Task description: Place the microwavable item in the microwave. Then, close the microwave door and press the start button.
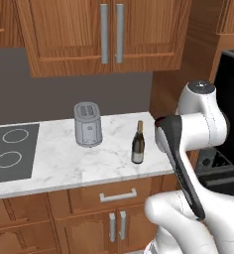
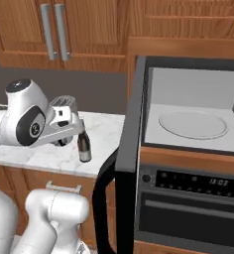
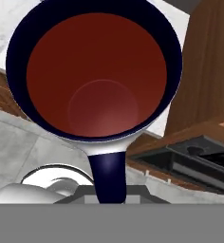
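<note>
In the hand view the mug looms very close, its dark red inside and dark blue rim facing the camera. Its blue handle runs down into my gripper, which is shut on it. Grey floor and wooden cabinet fronts show behind the mug. The microwave stands open at the right, its light grey inside bare apart from the round glass turntable. The microwave door is swung out toward me, seen edge-on as a tall black panel. My white arm bends down in front of the counter.
A dark wine bottle stands near the front of the marble counter, with a silver toaster behind it to the left. A cooktop lies at the far left. A black oven sits under the microwave.
</note>
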